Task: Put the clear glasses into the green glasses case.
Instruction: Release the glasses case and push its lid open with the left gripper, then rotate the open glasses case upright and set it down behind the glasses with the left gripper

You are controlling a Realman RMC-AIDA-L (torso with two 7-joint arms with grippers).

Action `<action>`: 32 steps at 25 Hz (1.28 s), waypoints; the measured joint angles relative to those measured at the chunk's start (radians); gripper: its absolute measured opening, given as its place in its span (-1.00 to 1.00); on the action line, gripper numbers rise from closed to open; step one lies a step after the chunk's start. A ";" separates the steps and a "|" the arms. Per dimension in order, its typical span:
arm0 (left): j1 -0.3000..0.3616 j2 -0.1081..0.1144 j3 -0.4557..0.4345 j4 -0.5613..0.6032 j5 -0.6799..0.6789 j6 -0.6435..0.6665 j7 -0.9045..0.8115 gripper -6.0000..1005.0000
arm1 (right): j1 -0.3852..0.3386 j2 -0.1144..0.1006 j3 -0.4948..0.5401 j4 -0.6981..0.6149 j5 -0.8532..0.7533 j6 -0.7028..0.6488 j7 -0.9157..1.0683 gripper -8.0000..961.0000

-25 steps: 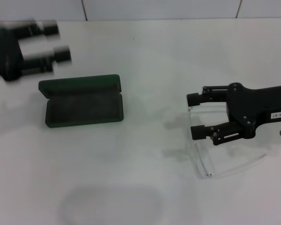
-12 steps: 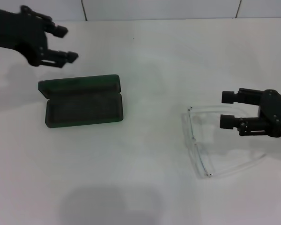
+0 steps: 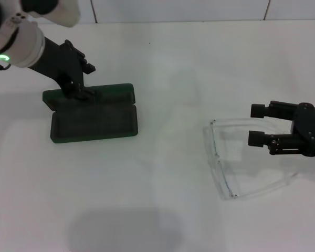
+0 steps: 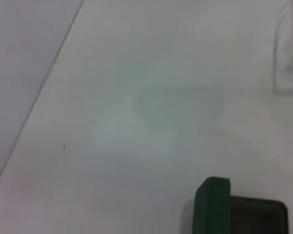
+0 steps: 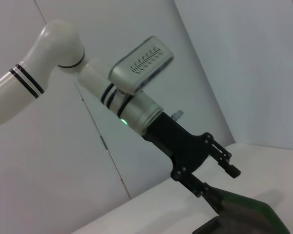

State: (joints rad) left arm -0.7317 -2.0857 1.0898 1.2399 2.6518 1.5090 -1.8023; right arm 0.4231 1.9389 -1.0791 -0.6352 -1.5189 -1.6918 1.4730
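The green glasses case (image 3: pixel 94 122) lies open at the left of the table, dark lining up and lid (image 3: pixel 102 94) laid back. My left gripper (image 3: pixel 87 80) stands open at the lid's far edge, its lower finger (image 3: pixel 87 93) on or just over the rim. The right wrist view shows the same left gripper (image 5: pixel 220 181) above the case (image 5: pixel 246 214). The clear glasses (image 3: pixel 218 160) lie unfolded on the table at the right. My right gripper (image 3: pixel 257 124) hovers open over their clear arms, holding nothing. A corner of the case (image 4: pixel 212 204) shows in the left wrist view.
The white table (image 3: pixel 163 63) runs back to a tiled wall (image 3: pixel 178 9). The left arm's white forearm (image 3: pixel 18 37) reaches in from the top left corner.
My left gripper has swung down and right onto the far edge of the case lid. The right gripper, which pulled back to the right earlier, has hardly moved. The glasses lie as before.
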 joint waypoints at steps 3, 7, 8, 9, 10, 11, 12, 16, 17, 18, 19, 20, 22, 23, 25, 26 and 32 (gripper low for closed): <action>-0.017 0.000 0.013 -0.039 0.042 -0.034 -0.007 0.22 | 0.002 0.000 0.000 0.001 -0.001 0.002 -0.010 0.80; -0.037 0.000 0.017 -0.096 0.087 -0.055 -0.010 0.22 | 0.001 0.000 0.002 0.002 0.001 0.002 -0.023 0.80; -0.039 0.000 0.017 -0.107 0.096 -0.060 -0.010 0.22 | 0.001 0.000 0.002 0.002 0.001 0.002 -0.025 0.80; -0.040 -0.001 0.017 -0.114 0.105 -0.065 -0.010 0.22 | 0.001 0.000 0.002 0.002 0.001 0.002 -0.028 0.80; -0.041 -0.001 0.017 -0.118 0.111 -0.069 -0.010 0.22 | 0.001 0.000 0.002 0.002 0.001 0.002 -0.028 0.80; -0.042 -0.001 0.018 -0.123 0.118 -0.072 -0.010 0.22 | 0.002 0.000 0.003 0.002 0.002 0.003 -0.028 0.80; -0.043 -0.002 0.018 -0.129 0.121 -0.074 -0.010 0.22 | 0.003 0.000 0.006 0.002 0.002 0.003 -0.028 0.80; -0.052 -0.002 0.020 -0.150 0.124 -0.098 -0.011 0.21 | 0.003 0.001 0.022 0.002 0.002 0.001 -0.031 0.80; -0.056 -0.002 0.022 -0.158 0.124 -0.105 -0.012 0.20 | 0.003 0.001 0.026 0.002 0.002 -0.001 -0.032 0.80; -0.060 -0.002 0.023 -0.167 0.124 -0.109 -0.014 0.19 | 0.003 0.001 0.030 0.002 0.002 -0.002 -0.032 0.80; -0.064 -0.002 0.023 -0.173 0.124 -0.110 -0.017 0.18 | 0.002 0.001 0.031 0.002 0.002 -0.003 -0.033 0.80; -0.069 -0.002 0.024 -0.180 0.124 -0.111 -0.023 0.18 | 0.002 0.002 0.031 0.002 0.002 -0.003 -0.033 0.80; -0.074 -0.002 0.025 -0.188 0.124 -0.110 -0.033 0.16 | 0.000 0.002 0.031 0.002 0.002 -0.004 -0.034 0.80; -0.076 -0.002 0.028 -0.192 0.125 -0.109 -0.036 0.15 | 0.000 0.002 0.031 0.002 0.002 -0.004 -0.035 0.80; -0.078 -0.002 0.030 -0.197 0.126 -0.108 -0.038 0.14 | -0.002 0.002 0.032 0.002 0.002 -0.004 -0.038 0.80; -0.081 -0.002 0.032 -0.200 0.126 -0.106 -0.041 0.13 | -0.003 0.003 0.035 0.002 0.002 -0.004 -0.039 0.80; -0.077 -0.002 0.036 -0.184 0.118 -0.093 -0.042 -0.05 | -0.013 0.006 0.048 0.003 0.002 -0.001 -0.053 0.80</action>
State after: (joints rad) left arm -0.8090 -2.0877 1.1260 1.0557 2.7698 1.4165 -1.8441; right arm 0.4097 1.9448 -1.0316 -0.6325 -1.5167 -1.6932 1.4195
